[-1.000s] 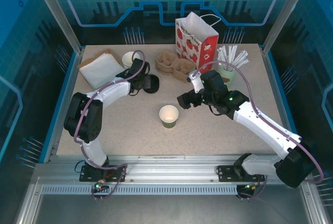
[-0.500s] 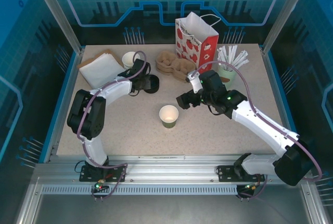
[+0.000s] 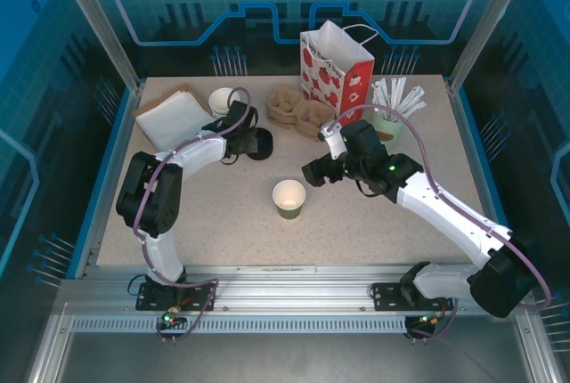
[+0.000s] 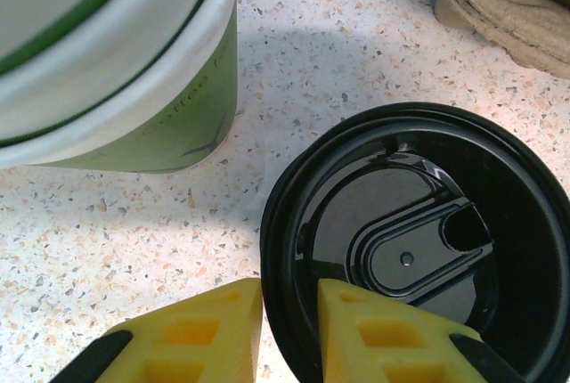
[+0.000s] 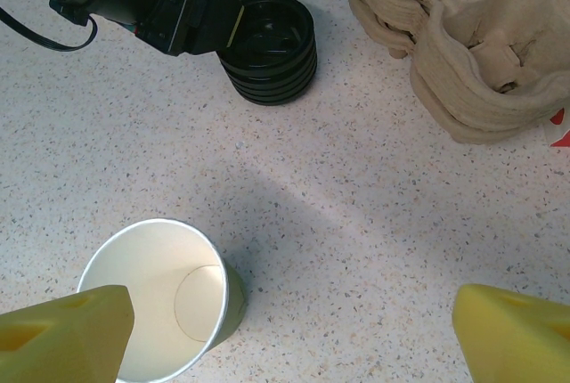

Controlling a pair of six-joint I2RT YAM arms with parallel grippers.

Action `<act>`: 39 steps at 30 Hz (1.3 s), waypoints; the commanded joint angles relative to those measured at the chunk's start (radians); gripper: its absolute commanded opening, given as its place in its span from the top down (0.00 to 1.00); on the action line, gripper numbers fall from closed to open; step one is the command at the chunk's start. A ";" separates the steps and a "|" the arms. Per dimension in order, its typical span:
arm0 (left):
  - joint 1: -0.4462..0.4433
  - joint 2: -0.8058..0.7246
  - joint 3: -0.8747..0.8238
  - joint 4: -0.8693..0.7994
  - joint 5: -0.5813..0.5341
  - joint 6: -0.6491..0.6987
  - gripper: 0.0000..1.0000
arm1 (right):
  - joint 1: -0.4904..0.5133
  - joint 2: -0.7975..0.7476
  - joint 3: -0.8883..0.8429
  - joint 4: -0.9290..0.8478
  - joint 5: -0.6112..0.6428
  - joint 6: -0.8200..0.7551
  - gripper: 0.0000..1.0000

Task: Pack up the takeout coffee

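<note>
The takeout coffee cup [image 3: 289, 198], olive-green outside and cream inside, stands upright and open-topped mid-table; it sits at the lower left of the right wrist view [image 5: 160, 303]. A low stack of black lids [image 3: 259, 143] [image 5: 269, 49] lies behind it. My left gripper [image 3: 248, 141] [image 4: 289, 289] is down at that stack, one yellow finger outside and one inside the near rim of the top black lid [image 4: 419, 240], closing on it. My right gripper [image 3: 312, 172] [image 5: 292, 303] hovers wide open just right of the cup, holding nothing.
A stack of lidless green-and-white cups [image 3: 223, 101] [image 4: 134, 62] stands close left of the lids. Brown pulp cup carriers [image 3: 298, 109] [image 5: 463, 44] lie behind, with a red-and-white paper bag [image 3: 337, 71], a pot of white sticks [image 3: 392, 111] and white napkins [image 3: 174, 116] at the back.
The left arm's elbow has shifted slightly while its gripper stays at the lid stack. The right gripper has stayed in place. The cup has not moved.
</note>
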 commanded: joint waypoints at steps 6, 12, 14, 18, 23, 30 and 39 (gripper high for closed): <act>0.010 -0.008 0.026 -0.010 0.002 0.007 0.81 | 0.020 0.008 0.023 0.015 -0.002 -0.014 0.06; 0.009 -0.045 0.021 -0.010 0.004 0.007 0.83 | 0.020 0.007 0.028 0.012 -0.004 -0.016 0.06; 0.010 -0.060 0.019 -0.010 0.006 0.005 0.83 | 0.021 0.004 0.031 0.011 -0.003 -0.017 0.06; 0.010 -0.091 0.015 -0.010 0.010 0.006 0.84 | 0.021 -0.001 0.033 0.008 0.000 -0.014 0.06; 0.009 -0.168 -0.008 -0.009 0.033 -0.008 0.85 | 0.020 -0.007 0.049 -0.016 0.022 -0.013 0.06; 0.010 -0.505 -0.213 0.118 0.295 -0.138 0.85 | -0.145 -0.122 0.042 0.058 -0.194 0.102 0.06; 0.010 -0.799 -0.318 0.294 0.675 -0.416 0.83 | -0.185 -0.068 -0.028 0.606 -0.647 0.420 0.08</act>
